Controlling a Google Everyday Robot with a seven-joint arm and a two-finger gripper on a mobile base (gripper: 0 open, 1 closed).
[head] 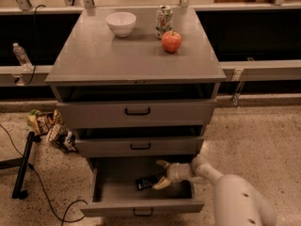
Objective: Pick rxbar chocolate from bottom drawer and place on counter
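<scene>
Here, step: the reach-and-grasp inside the bottom drawer (117, 206); the lift and the transfer were not yet done.
Bar: the bar (145, 182) lay flat on the drawer floor, right of centre, at a slight angle and unlifted.
Gripper: the gripper (161, 174) was down in the open drawer at the bar's right end, the arm coming in from the lower right.
Jaws: spread wide and holding nothing; one finger (161, 184) was just beside the bar's right end, the other higher and further back. Whether the lower one touched the wrapper could not be told.
Bottom drawer: pulled well out, with the two drawers above it only slightly open.
Counter: the counter (103, 55) carried a bowl (121, 23), a can (163, 20) and an apple (171, 41) toward the back; the front half was bare.
Next move, as a judgement: bring the jaws astride the bar's narrow width, low to the floor, then close, since a thin flat wrapper could slide away.
After that: lift clear of the drawers above and set down on the counter's front.
</scene>
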